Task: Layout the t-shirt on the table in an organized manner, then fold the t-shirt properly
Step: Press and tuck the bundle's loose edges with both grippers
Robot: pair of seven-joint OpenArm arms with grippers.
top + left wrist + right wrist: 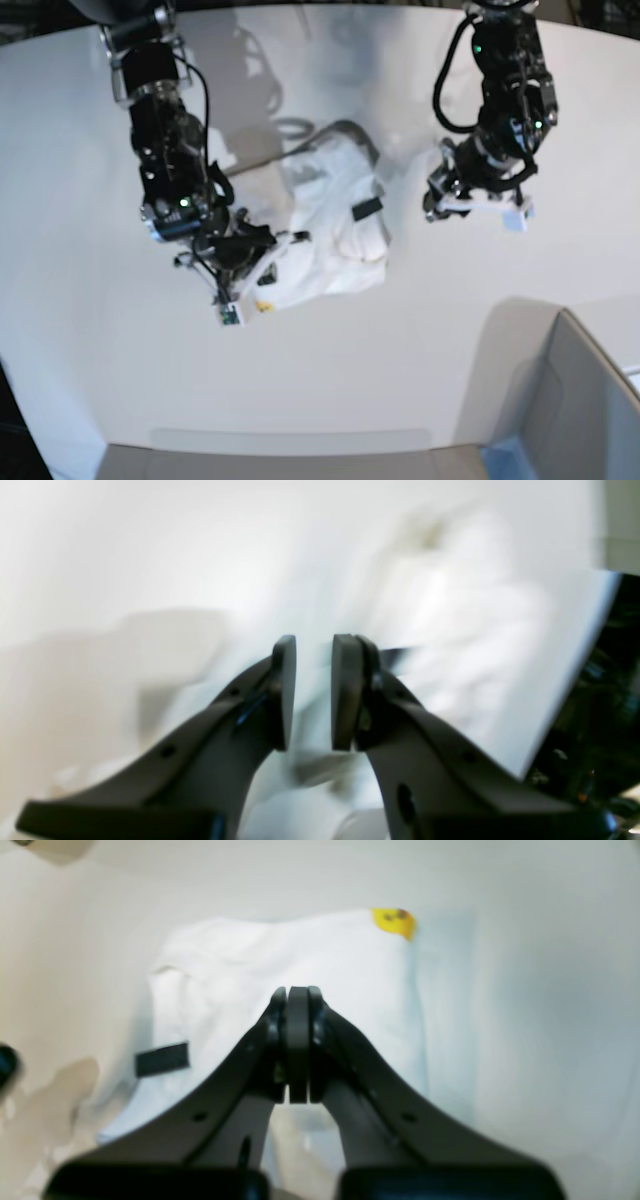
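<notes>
Contact between the pads of the right gripper point(298, 1045) was complete: both sat flush, with no cloth visible between them. That gripper hung over the near-left edge of the t-shirt point(330, 225), beside a yellow patch of print point(394, 921) at the shirt's corner. The left gripper point(314, 695) had its pads parted by a narrow gap, with nothing between them. It hovered to the right of the shirt, apart from it, above the bare surface point(420, 360).

The t-shirt lay crumpled in a compact heap near the middle of the surface, between the two arms. A small black tag point(366, 210) showed on its right side. A grey box with a blue corner point(560, 410) stood at the near-right edge of the base view, well apart from the shirt.
</notes>
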